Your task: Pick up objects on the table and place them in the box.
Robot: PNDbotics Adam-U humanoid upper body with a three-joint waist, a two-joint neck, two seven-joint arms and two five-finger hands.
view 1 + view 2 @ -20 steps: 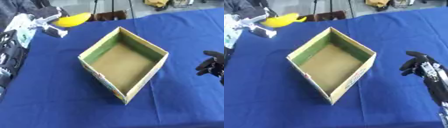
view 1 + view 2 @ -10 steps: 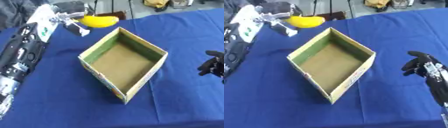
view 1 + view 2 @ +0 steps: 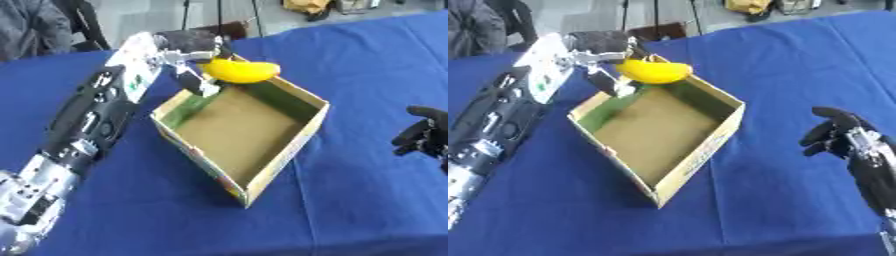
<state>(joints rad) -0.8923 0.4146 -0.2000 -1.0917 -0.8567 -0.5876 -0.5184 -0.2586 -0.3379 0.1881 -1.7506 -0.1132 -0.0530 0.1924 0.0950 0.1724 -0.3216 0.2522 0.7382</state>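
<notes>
Left robot hand (image 3: 188, 50): fingers curled round one end of a banana (image 3: 238, 71), carrying it in the air. The fruit hangs over the far corner of the box (image 3: 249, 187), above the rim and not touching it. Judged reason for this hold: gripping at one end leaves the rest of the fruit free to go down into the opening without the fingers meeting the wall. Release looks like the step in hand; the banana is not yet inside.

Banana: smooth yellow skin, curved, rounded, no visible marks. Likely to roll a little once let go.

Box: open-topped cardboard, square, sitting diagonally to the view with one corner pointing at the robot. Plain brown floor, greenish inner walls, printed outer faces. Nothing visible inside. Thin walls, so a knock on the rim could shift it.

Desk (image 3: 367, 65): covered by a blue cloth, matte, mostly flat.

Right robot hand (image 3: 833, 137): idle over the cloth at the right edge, well apart from the box, black fingers partly bent, holding nothing.
</notes>
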